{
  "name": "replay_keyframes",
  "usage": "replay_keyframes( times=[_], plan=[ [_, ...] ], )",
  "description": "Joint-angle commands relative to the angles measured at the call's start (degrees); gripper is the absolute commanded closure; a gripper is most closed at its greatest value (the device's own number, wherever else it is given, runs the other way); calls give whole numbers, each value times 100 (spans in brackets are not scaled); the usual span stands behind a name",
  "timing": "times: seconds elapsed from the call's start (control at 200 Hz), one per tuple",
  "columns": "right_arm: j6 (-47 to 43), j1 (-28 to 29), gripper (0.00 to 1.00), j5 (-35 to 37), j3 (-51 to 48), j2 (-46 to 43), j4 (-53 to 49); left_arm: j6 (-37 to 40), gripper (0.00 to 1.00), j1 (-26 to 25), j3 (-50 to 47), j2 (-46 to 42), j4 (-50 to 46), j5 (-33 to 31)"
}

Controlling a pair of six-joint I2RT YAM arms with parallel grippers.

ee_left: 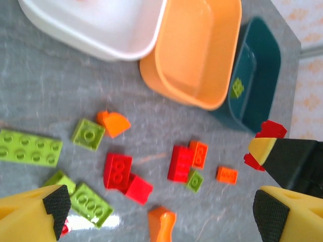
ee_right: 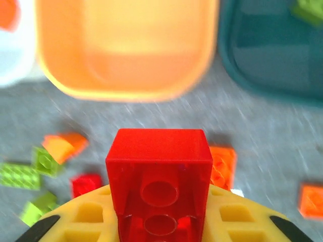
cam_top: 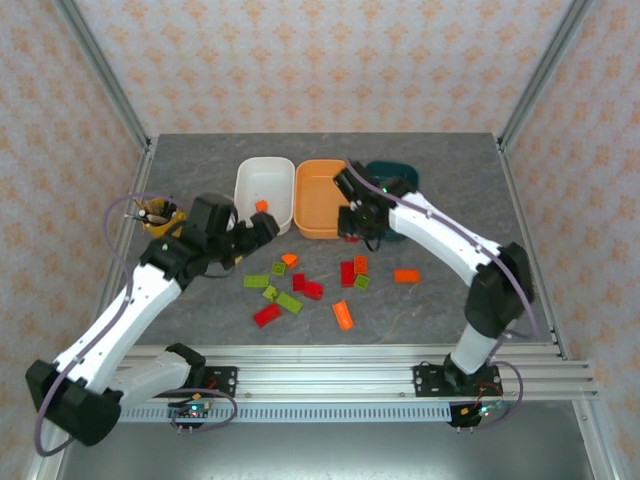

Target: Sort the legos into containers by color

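Red lego [ee_right: 159,176] in right end effector [ee_right: 159,224] — just before orange tub [ee_right: 126,93]

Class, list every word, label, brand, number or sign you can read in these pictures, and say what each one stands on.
No text can be read in any view.
White tub, orange tub, teal tub: no label or brand shows.
Studs of the red brick held in the right gripper: any lettering is too blurred to read.
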Motion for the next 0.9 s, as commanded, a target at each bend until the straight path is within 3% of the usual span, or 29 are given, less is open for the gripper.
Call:
replay_keyframes(
  times=[0.0, 0.13, 0.305, 0.485, 0.731, 0.896],
  plan=[
    [-144, 2, 73, 215, 1051, 1032, -442, 319, 4, 369, 742, 654, -106, 134],
    [-79, -155, 73, 175, 2457, 2362, -702, 589, 4, 648, 1536, 1507, -295, 131],
    [-117, -296, 72, 192, 4015, 3703, -934, 684, 5, 869, 1914, 2098, -191, 153],
    [-97, -420, 64, 43, 4824, 4453, -1141, 739, 6, 881, 1869, 2260, -252, 166],
    [-159, -344, 45, -34, 4876, 4005, -1173, 1412, 10, 794, 1510, 2052, -731, 37],
    [-155, -216, 46, 127, 3945, 2747, -818, 2109, 16, 360, 1429, 2166, -1114, -192]
  ],
)
